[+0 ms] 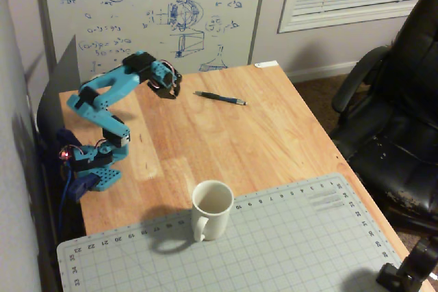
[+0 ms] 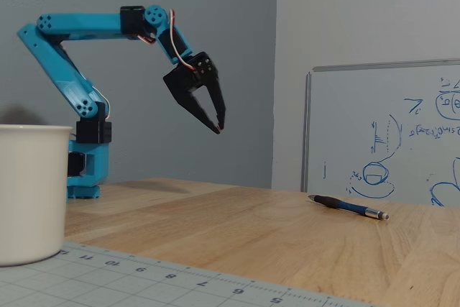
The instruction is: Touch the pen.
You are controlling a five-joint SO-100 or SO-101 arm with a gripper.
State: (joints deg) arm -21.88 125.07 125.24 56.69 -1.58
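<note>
The pen (image 1: 219,98) lies flat on the wooden table (image 1: 233,148) near its far edge, dark with a silvery tip pointing right. In the low side fixed view the pen (image 2: 348,206) rests in front of the whiteboard. My gripper (image 1: 173,94) hangs in the air left of the pen's dark end, apart from it. Seen from the side, the gripper (image 2: 220,129) is well above the tabletop and points down toward the pen. Its black fingertips meet and hold nothing.
A white mug (image 1: 212,208) stands on a grey cutting mat (image 1: 294,244). A whiteboard (image 1: 150,11) leans behind the table. A black office chair (image 1: 397,114) sits to the right. The arm's blue base (image 1: 96,165) is at the table's left edge.
</note>
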